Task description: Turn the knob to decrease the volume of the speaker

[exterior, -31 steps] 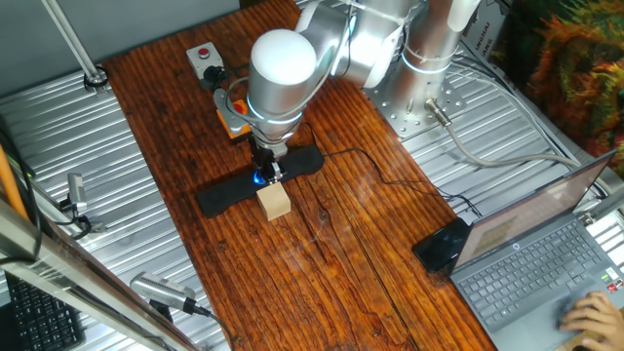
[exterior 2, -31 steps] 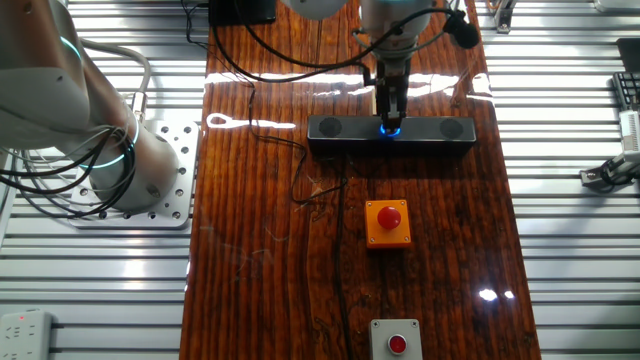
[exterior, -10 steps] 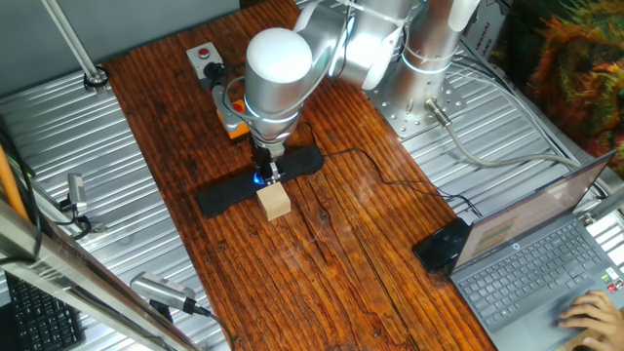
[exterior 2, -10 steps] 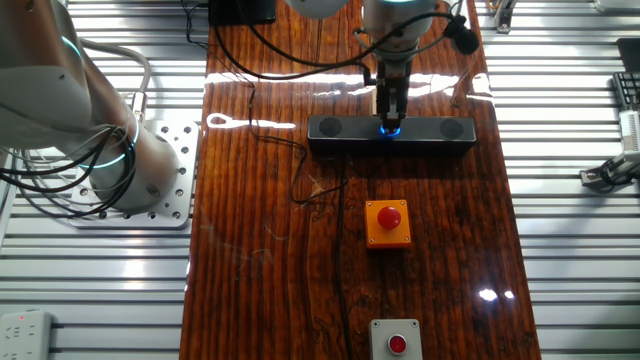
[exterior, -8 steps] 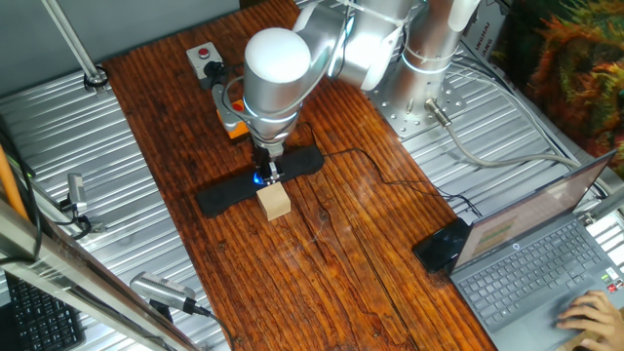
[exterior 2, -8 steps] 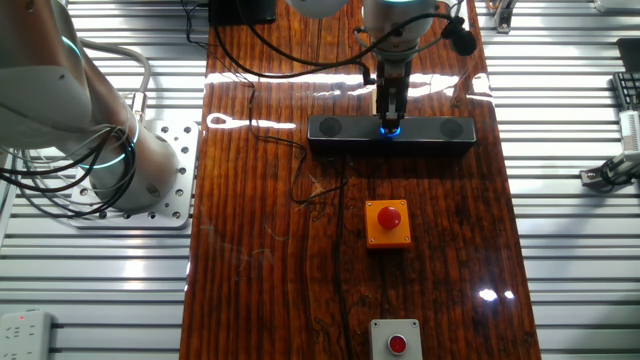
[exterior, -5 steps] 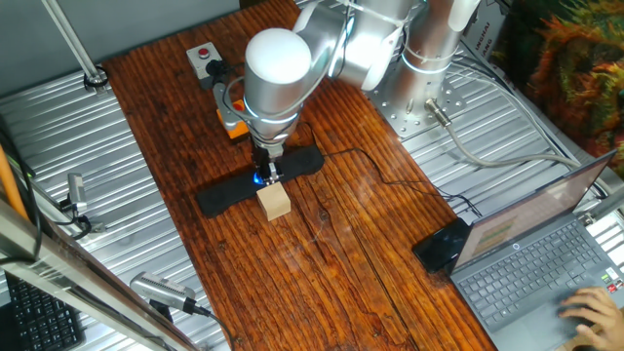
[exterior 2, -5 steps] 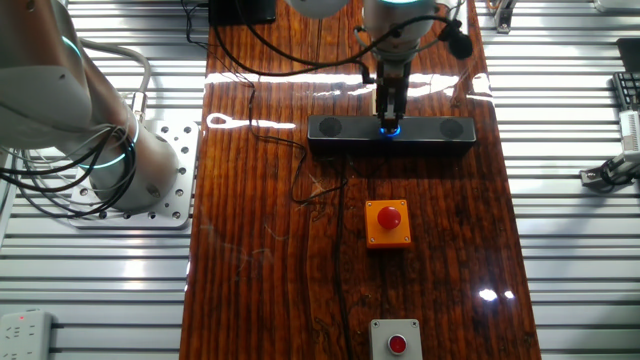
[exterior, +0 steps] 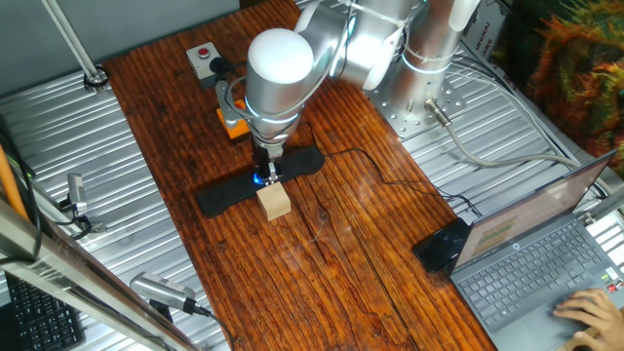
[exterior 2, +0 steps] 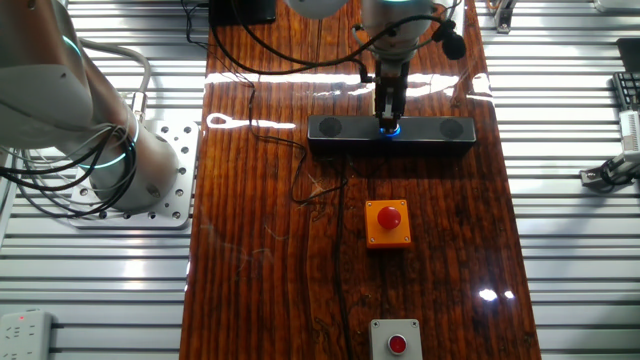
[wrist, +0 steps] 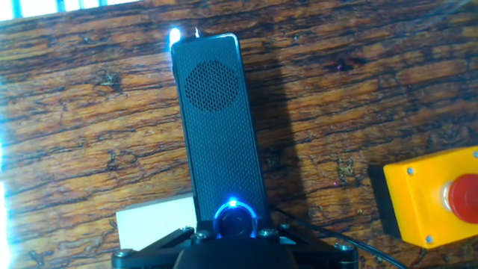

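Observation:
The speaker (exterior 2: 340, 129) is a long flat black bar lying across the wooden table, also in both fixed views (exterior: 219, 196) and running up the hand view (wrist: 216, 127). Its knob (wrist: 237, 220) glows with a blue ring at the bar's middle (exterior 2: 390, 130). My gripper (exterior 2: 389, 120) comes straight down onto the knob, its narrow fingers closed around it (exterior: 264, 175). The fingertips themselves are hidden at the bottom edge of the hand view.
A tan wooden block (exterior: 275, 201) sits against the speaker's near side. An orange-housed red button (exterior 2: 388, 222) stands behind the bar, a grey box with a red button (exterior 2: 397, 343) farther off. A thin black cable (exterior 2: 300, 160) trails across the table. A laptop (exterior: 531, 258) lies at the right.
The wrist has rotated a little about the knob: the black fitting on the hand swings slightly leftward in the other fixed view. Speaker and block have not moved.

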`<action>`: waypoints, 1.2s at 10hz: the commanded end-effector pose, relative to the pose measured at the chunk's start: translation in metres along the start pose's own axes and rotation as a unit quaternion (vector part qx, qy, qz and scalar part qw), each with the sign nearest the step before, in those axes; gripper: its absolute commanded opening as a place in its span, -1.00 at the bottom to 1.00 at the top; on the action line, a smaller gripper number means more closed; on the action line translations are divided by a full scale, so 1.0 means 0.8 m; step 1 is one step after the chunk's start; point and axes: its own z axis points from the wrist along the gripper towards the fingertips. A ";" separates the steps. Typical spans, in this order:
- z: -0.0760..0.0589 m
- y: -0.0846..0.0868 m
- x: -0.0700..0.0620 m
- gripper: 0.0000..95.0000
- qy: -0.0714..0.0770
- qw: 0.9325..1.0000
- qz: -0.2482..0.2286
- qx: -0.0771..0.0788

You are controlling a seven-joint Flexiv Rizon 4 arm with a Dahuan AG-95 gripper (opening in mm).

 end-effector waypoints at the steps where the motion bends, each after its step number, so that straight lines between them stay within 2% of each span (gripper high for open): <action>1: 0.000 0.000 0.000 -1.00 -0.002 1.000 0.008 0.000; 3: 0.000 0.000 0.000 -1.00 -0.001 1.000 0.009 0.001; 6: 0.000 0.000 0.000 -1.00 0.005 0.999 -0.034 -0.016; 8: 0.000 0.000 0.000 -1.00 0.006 0.996 -0.084 -0.011; 11: 0.000 0.000 0.000 -1.00 0.004 0.992 -0.127 -0.008; 12: 0.000 0.000 0.000 -1.00 0.004 0.987 -0.159 0.001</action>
